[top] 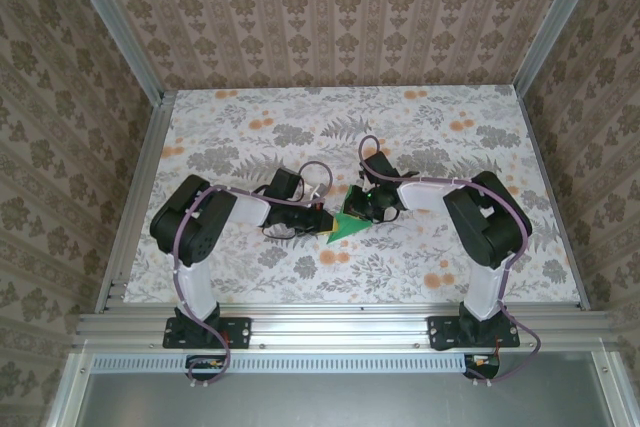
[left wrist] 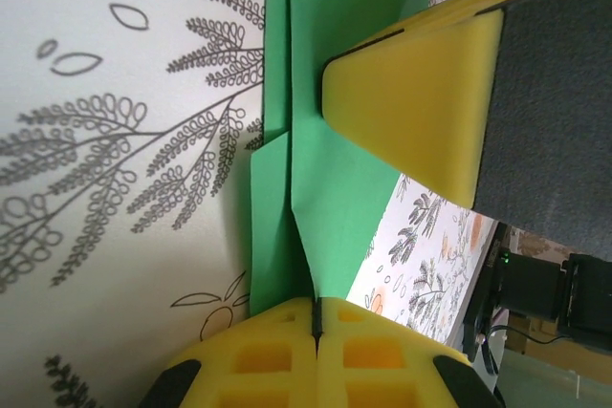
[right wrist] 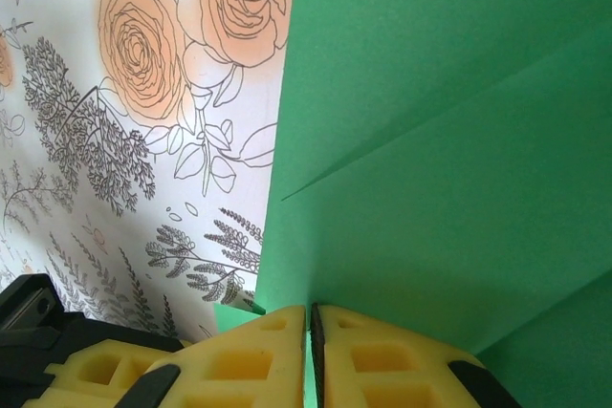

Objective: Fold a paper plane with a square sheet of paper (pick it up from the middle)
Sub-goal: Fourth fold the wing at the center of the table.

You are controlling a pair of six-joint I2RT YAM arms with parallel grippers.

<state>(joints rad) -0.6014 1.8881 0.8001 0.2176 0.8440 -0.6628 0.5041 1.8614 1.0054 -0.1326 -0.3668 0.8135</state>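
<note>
At the middle of the top view, the two arms meet nose to nose on the floral tabletop. Patterned wall panels stand on three sides and an aluminium frame runs along the bottom. The left gripper and right gripper crowd over the folded green paper. From above, only a small pointed triangle of it shows, just below and between them.

The left wrist view shows what the top view cannot. There the paper runs up the centre of the frame, with layered flaps stepping out along its left edge. A crease leads down into the left gripper, whose yellow fingers are pressed together on it. A yellow finger of the right gripper, backed by a dark pad, covers the paper's upper right.

In the right wrist view the paper fills the right side, crossed by diagonal fold lines. Its lower edge enters the right gripper, whose fingers are slightly open.
</note>
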